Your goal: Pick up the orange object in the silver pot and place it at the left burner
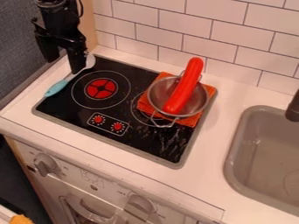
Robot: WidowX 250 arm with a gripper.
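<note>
Your black robot arm enters at the upper left, and your black two-finger gripper hangs from it, pointing downward, its fingers spread with a gap between them.

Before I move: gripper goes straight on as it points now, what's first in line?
Probably the turquoise-handled spoon at the stovetop's left edge, below the gripper. Height is unclear, so bare stovetop or counter could come first.

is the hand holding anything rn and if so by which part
Nothing is held: the hand is open, with nothing between its fingers, and the sausage leans in the pot.
</note>
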